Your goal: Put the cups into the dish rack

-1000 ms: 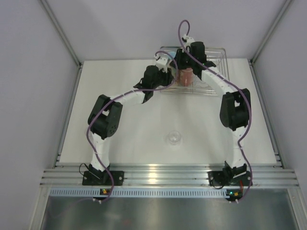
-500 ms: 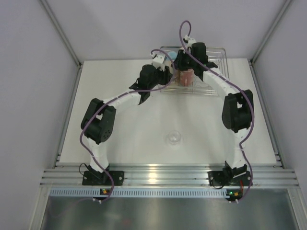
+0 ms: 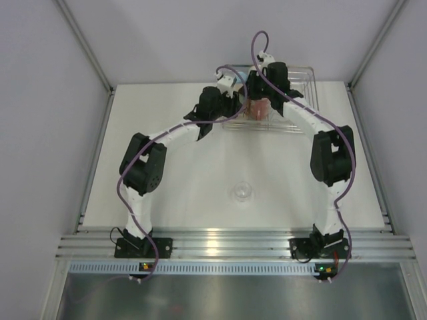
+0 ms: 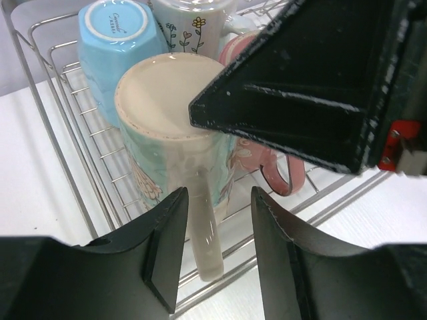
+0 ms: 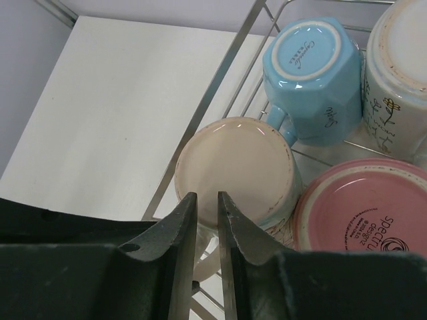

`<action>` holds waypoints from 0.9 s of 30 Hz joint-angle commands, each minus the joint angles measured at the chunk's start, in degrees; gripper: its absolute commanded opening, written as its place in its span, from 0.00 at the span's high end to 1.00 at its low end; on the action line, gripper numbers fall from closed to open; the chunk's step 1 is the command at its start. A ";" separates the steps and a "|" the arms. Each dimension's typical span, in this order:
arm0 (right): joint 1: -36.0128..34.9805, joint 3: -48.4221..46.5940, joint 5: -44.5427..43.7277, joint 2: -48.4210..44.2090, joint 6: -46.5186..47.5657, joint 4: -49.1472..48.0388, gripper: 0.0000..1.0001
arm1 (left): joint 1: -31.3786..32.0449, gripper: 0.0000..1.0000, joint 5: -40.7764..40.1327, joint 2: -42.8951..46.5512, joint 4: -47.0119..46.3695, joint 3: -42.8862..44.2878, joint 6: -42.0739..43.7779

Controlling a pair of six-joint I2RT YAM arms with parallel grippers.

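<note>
1. Cups start nearest with a small clear glass (image 3: 241,192), which stands alone near the middle of the table (image 3: 173,200), well apart from the rack.
2. At the table's far edge, the left gripper (image 4: 217,200) is half-open, its fingers astride the handle (image 4: 205,247) of an upturned cream mug (image 4: 167,100).
3. The right gripper (image 5: 207,200) hangs just above that mug's base, its fingers nearly together.
4. Beyond stand a light blue cup (image 5: 310,73), a floral mug (image 5: 400,60) and a pink cup (image 5: 363,213), all upside down.
5. All four sit in the left part of the dish rack (image 3: 303,80).
</note>
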State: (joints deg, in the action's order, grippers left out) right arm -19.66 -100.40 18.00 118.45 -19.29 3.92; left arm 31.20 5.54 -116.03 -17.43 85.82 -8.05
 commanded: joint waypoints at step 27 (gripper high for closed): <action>-0.47 1.52 0.11 -3.41 -1.54 1.62 0.80 | -0.26 1.00 -4.83 -7.11 1.80 6.82 2.16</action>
State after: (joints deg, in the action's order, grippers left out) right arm -19.59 -99.26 17.26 117.80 -20.62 3.14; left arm 31.00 2.90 -120.81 -9.26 91.94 -8.84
